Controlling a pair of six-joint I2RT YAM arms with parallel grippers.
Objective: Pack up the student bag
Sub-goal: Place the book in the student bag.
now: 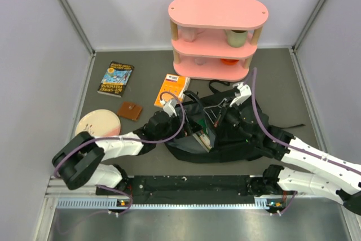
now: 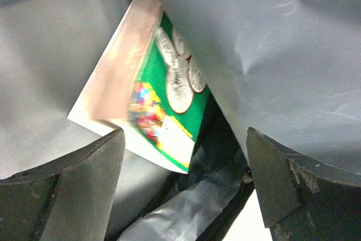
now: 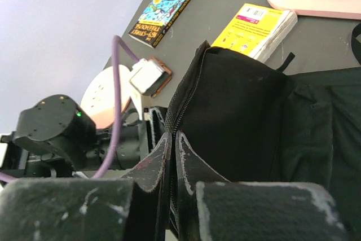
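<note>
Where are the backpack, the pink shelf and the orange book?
backpack (image 1: 225,149): top view, black fabric body.
pink shelf (image 1: 218,11): top view, top board.
orange book (image 1: 174,86): top view, its cover.

Bright even light; student bag (image 1: 220,149) dark; left wrist view blurred.

I can read very little from here. Left of the pink shelf (image 1: 217,35), the black book (image 1: 115,79) carries lines of yellow block capitals along one edge of its cover. I can make out letter shapes but no sure word. Just in front of the shelf's left end, the yellow-orange book (image 1: 172,90) has a white barcode label (image 1: 177,78) at the corner nearest the shelf and small dark print beside it, all too fine to read. Further in front of the shelf, a green book (image 2: 169,100) shows inside the student bag (image 1: 225,145); its cover has a pale panel, blurred, with no lettering I can read
</note>
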